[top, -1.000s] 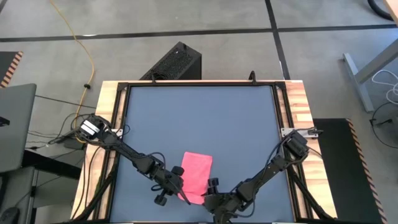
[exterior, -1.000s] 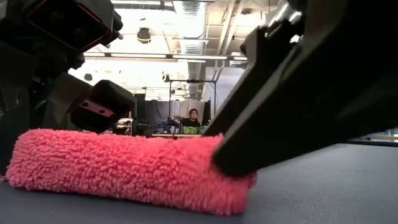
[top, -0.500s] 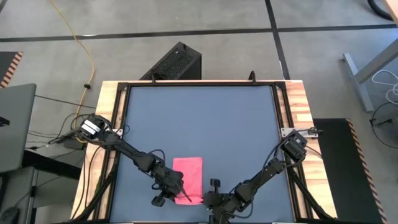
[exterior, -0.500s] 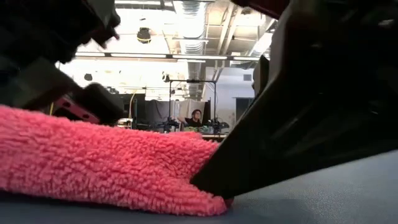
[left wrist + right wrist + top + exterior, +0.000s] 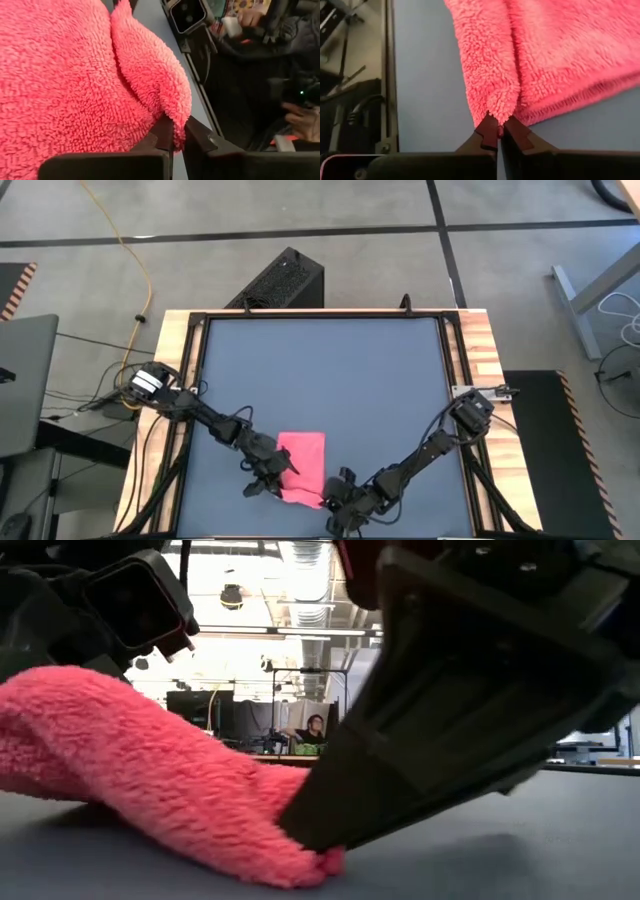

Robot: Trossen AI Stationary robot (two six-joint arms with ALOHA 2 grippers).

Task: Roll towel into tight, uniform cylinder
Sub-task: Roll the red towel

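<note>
The pink towel (image 5: 301, 462) lies folded near the table's near edge, between my two grippers. My left gripper (image 5: 281, 475) is shut on its near left part, which stands raised off the table (image 5: 70, 735). My right gripper (image 5: 327, 497) is shut on the near right corner, low on the tabletop (image 5: 322, 861). From the raised left side the towel slopes down to that corner. Its far part rests flat on the dark grey table (image 5: 330, 370). My left gripper pinches a folded edge of the towel (image 5: 176, 131) between its two fingers, coming from the table's left. That part is held up off the table and the cloth bulges slack beyond the fingers. My right gripper pinches the towel's near right corner (image 5: 496, 116) between its fingertips (image 5: 488, 131), several layers together. It comes slanting down from the near right. The corner stays on the tabletop.
Bare grey tabletop stretches toward the far edge. Wooden rails with a black frame (image 5: 178, 380) border the table. A black box (image 5: 280, 280) stands on the floor beyond the far edge. A person (image 5: 312, 728) sits far back in the room; hands (image 5: 300, 114) show beside the table.
My right gripper has come in toward the towel and taken hold of its near right corner. My left gripper has risen, lifting the towel's left part off the table. The towel, which lay level, has slid a little toward the table's left and now slopes down to the right corner.
</note>
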